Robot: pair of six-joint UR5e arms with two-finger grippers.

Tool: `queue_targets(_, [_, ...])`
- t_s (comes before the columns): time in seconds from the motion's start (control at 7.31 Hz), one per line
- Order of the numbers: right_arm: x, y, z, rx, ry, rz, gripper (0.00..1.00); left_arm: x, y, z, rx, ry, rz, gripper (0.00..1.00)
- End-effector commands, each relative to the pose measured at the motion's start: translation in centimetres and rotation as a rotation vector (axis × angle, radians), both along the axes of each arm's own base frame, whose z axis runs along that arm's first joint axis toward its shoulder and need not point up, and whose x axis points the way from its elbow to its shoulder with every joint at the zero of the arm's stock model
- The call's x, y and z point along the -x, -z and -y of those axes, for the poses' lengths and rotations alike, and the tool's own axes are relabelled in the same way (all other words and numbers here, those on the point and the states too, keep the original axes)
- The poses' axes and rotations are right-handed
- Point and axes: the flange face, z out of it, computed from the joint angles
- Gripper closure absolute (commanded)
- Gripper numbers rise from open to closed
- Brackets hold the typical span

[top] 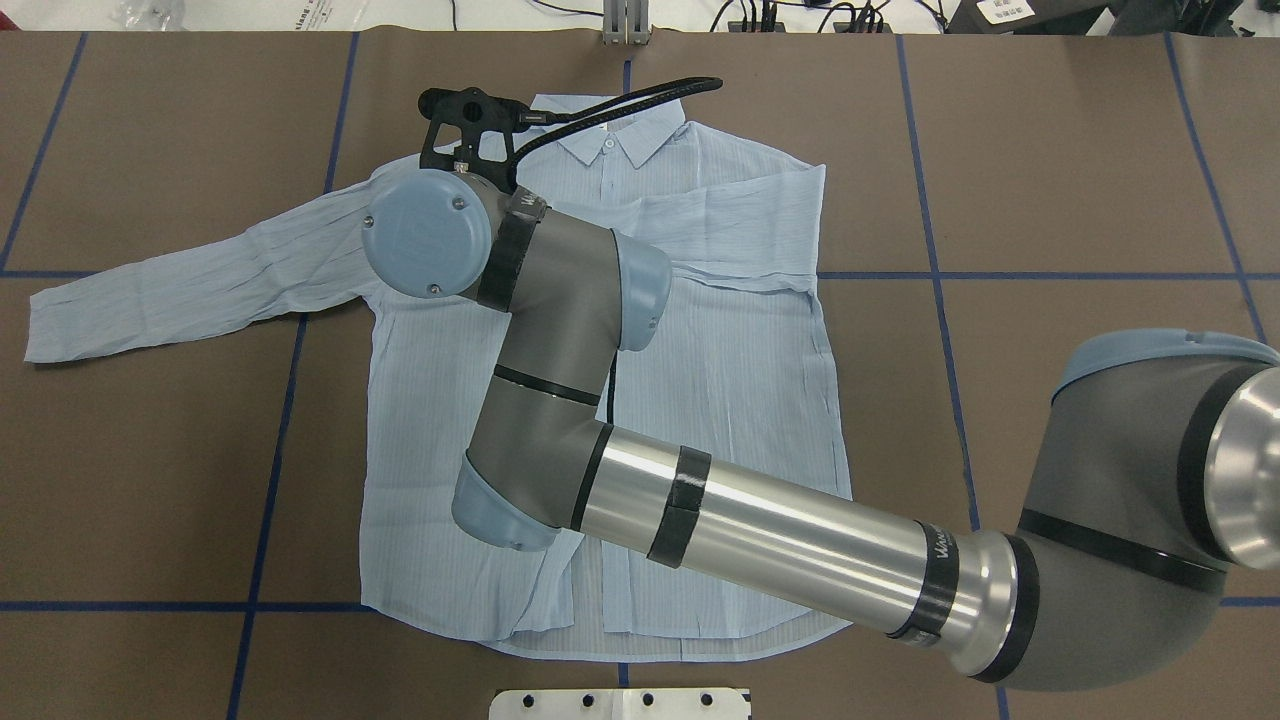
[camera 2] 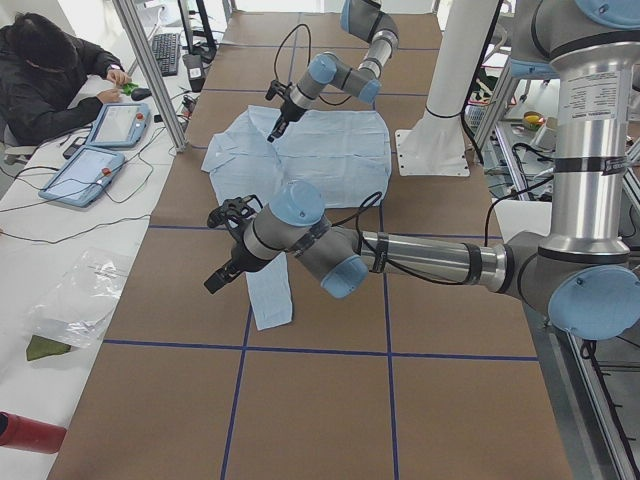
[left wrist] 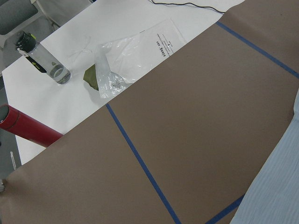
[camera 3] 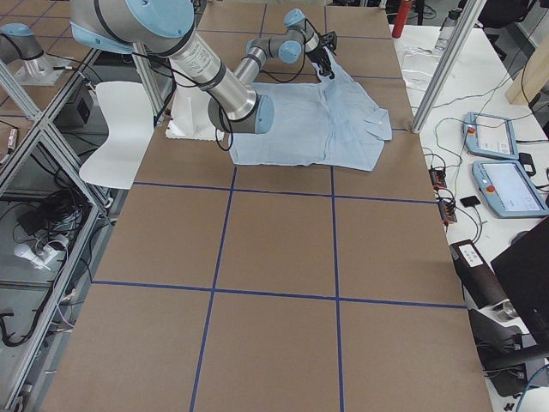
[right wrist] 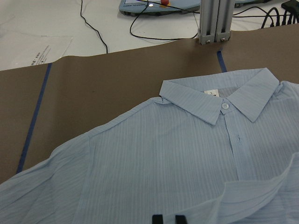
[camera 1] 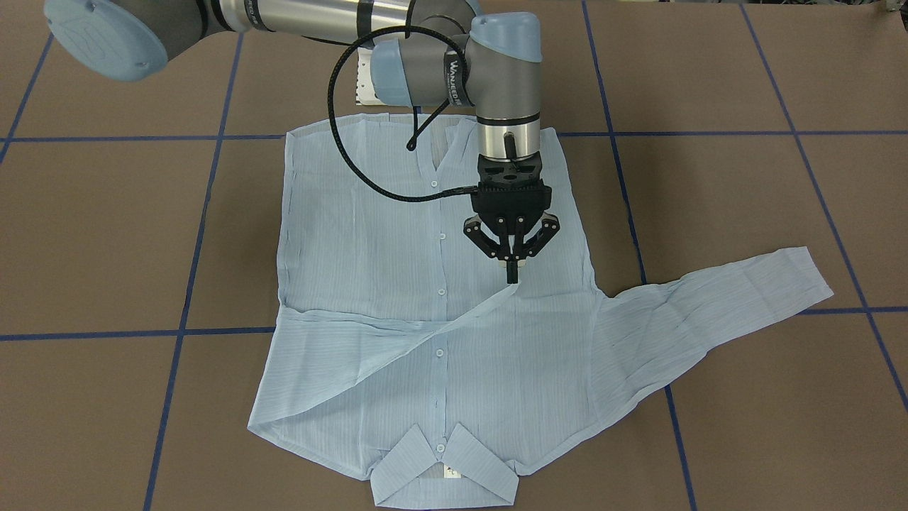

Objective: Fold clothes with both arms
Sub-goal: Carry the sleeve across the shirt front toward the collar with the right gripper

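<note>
Right gripper [camera 1: 512,273]: pointed down at a slant, with its two black fingers drawn together to a bare slit. They appeared to pinch the cuff end of a folded sleeve.
Folded sleeve [camera 1: 369,355]: ran from the fingertips slantwise across the chest to the shoulder, narrowing to a point at the gripper.
Shirt [camera 1: 355,234]: light blue and thin. It lay spread face up directly beneath the right gripper, buttoned down the middle.
Collar [camera 1: 443,475]: lay beyond the gripper, toward the table's far edge from the robot.
Hem: lay behind the gripper, on the robot's side.
Other sleeve [camera 1: 709,312]: stretched flat and wrinkled, out to the gripper's left.
Left gripper [camera 2: 222,275]: hung high over the table, just beside the cuff end of that outstretched sleeve. It was seen only from the side, so whether its fingers were apart or together could not be told.
Table [camera 1: 745,213]: brown surface crossed by blue tape lines, lying under both grippers.
</note>
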Motion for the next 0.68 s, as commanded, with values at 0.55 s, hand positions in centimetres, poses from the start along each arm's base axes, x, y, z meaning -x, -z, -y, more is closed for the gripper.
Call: queue_targets(0.55, [-3.0, -0.6, 5.4, 0.083, 0.018, 0.004, 0.0, -0.1, -0.4, 0.3, 0.009, 0.0, -0.001, 0.0])
